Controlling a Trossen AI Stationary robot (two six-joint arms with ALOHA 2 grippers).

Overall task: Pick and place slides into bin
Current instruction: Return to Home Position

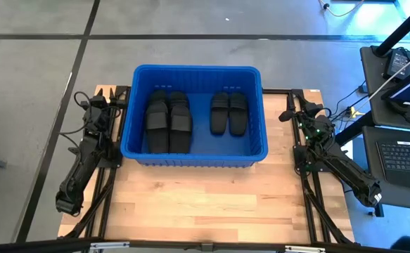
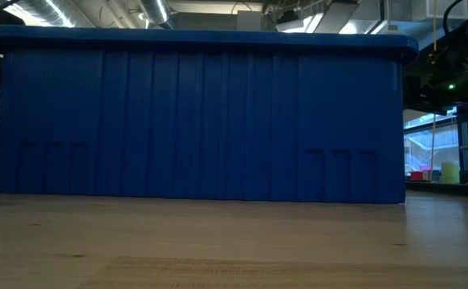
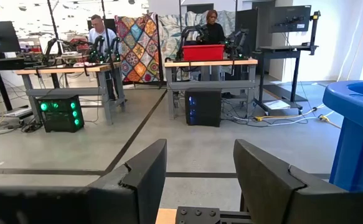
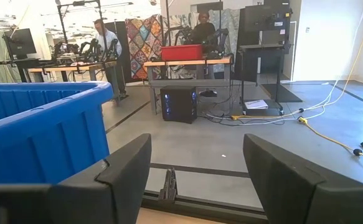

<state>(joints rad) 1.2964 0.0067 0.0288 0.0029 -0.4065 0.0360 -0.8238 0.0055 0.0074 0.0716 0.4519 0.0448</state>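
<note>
Black slides [image 1: 168, 121] all inside blue bin [image 1: 197, 69], frame centre: group at left, pair at right. Flanking bin at worktop [image 1: 190, 204] edges, left hand [image 3: 200, 152] and right hand [image 4: 197, 144], both spread apart, empty. Judged parked, nothing left to pick.

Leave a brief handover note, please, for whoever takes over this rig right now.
The left gripper is open and empty, its arm folded at the left edge of the table.
The right gripper is open and empty, its arm folded at the right edge.
All the slides in view lie in the bin: a stacked group on its left side and a pair on its right. None lie on the table.
Done: loading looks complete.
Left: probably only confirming that both arms are parked.
</note>
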